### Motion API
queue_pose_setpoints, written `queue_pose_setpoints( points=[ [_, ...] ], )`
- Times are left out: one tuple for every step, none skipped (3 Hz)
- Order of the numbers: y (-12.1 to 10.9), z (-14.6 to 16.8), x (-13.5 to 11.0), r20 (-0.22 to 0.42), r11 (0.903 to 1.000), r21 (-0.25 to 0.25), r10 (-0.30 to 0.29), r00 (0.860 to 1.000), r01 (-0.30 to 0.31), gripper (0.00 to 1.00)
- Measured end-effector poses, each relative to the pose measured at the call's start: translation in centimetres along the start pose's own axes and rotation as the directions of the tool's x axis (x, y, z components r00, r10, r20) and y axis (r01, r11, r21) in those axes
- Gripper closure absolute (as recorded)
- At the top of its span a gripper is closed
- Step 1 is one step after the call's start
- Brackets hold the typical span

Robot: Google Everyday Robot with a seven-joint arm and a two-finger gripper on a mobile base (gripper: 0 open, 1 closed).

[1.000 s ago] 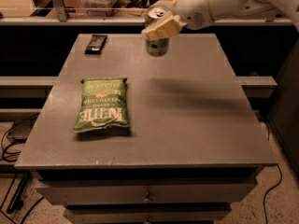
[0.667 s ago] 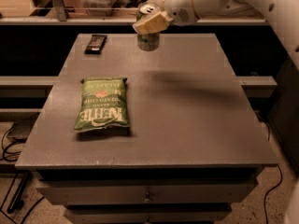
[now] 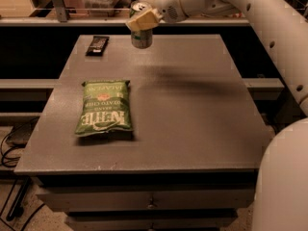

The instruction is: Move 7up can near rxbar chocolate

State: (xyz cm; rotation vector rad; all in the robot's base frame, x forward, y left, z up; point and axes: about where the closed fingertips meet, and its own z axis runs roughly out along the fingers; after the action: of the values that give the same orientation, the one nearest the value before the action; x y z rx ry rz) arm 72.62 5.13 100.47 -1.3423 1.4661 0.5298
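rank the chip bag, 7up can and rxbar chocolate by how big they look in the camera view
1. chip bag: by far the largest, and nearest the camera.
2. 7up can: held by the gripper above the table at its far edge, partly covered.
3. rxbar chocolate: smaller than the can, so it comes last.

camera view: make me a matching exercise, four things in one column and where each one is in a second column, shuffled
1. 7up can
2. rxbar chocolate
3. chip bag
4. gripper

A. flat at the far left corner of the table
B. flat on the table's left half, toward the front
C. over the table's far edge, jaws shut on the can
D. held upright, to the right of the dark bar

Pairs: 1-D, 2-A, 3-B, 4-C
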Motion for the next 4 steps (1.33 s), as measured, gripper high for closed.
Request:
queue_pose_setpoints(
  points=[
    [0.0, 0.2, 1.3, -0.030, 0.9976, 0.041, 0.057, 0.998, -0.056, 1.00],
    [-0.3, 2.2, 3.0, -0.049, 0.9862, 0.109, 0.130, 0.990, -0.124, 1.00],
    [-1.6, 4.7, 5.3, -0.039, 0.9624, 0.175, 0.218, 0.975, -0.208, 1.00],
    [-3.1, 7.2, 7.0, -0.036, 0.9425, 0.215, 0.269, 0.962, -0.256, 1.00]
  ],
)
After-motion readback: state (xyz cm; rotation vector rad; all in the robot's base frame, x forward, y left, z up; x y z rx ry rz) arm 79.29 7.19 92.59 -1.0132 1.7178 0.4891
